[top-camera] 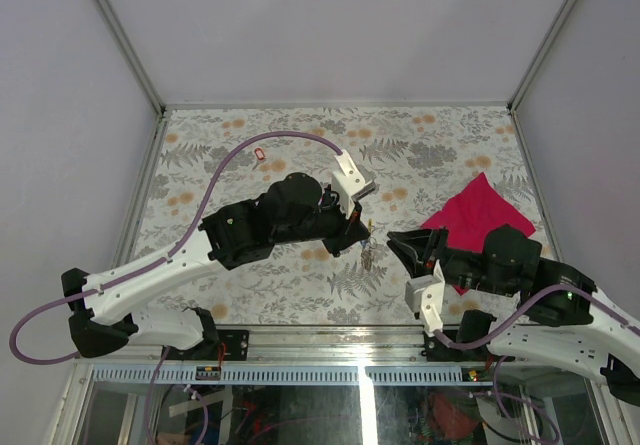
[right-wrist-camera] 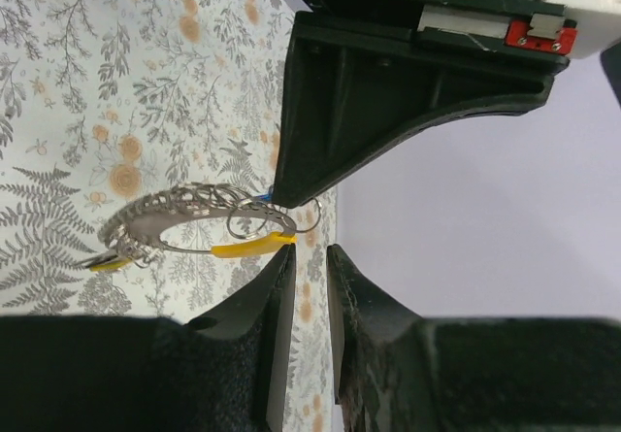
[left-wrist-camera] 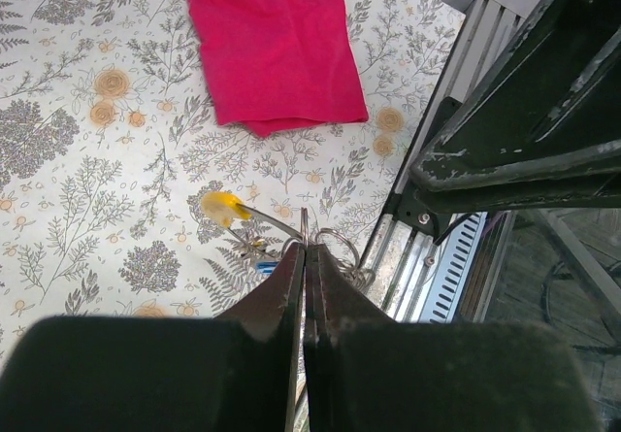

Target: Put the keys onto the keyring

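Note:
My left gripper is shut on the keyring, a thin silvery loop with smaller rings and a chain that hangs above the floral table. A yellow key sticks out beside the loop; I cannot tell whether it is threaded on. In the right wrist view a yellow piece lies along the loop's lower edge and ends at my right fingertip. My right gripper stands open just right of the ring with nothing between its fingers. From above, the keyring dangles between both grippers. A red key lies far left. The black key is out of view.
A magenta cloth lies crumpled at the right of the table, behind my right arm. The table's near metal rail runs along the table's front edge. Grey walls close in the table on three sides.

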